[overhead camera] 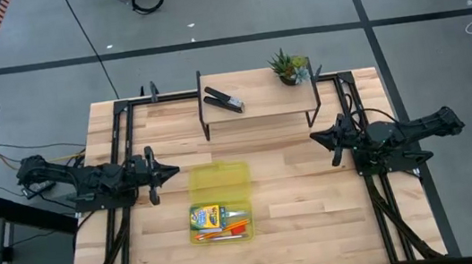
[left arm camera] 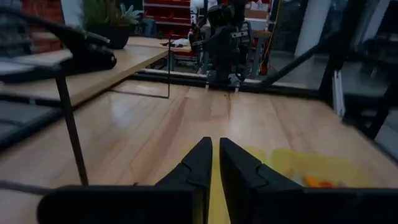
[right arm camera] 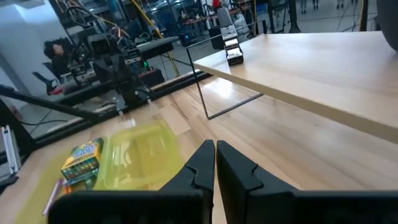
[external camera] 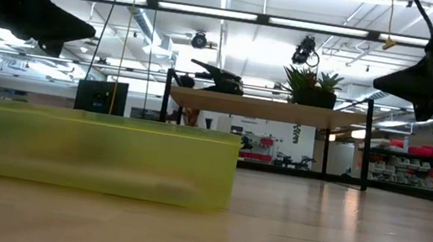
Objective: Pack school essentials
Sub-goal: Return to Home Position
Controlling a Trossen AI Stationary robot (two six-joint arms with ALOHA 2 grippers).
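High view: on the bench (overhead camera: 299,205) the yellow supply box (overhead camera: 220,177) lies near the middle, a little left. The left gripper (overhead camera: 171,170) and right gripper (overhead camera: 315,137) hover by the side edges, both pinched closed and empty. The crayon box (overhead camera: 204,216) and orange pencils (overhead camera: 220,236) are inside, so I judge the packing done.
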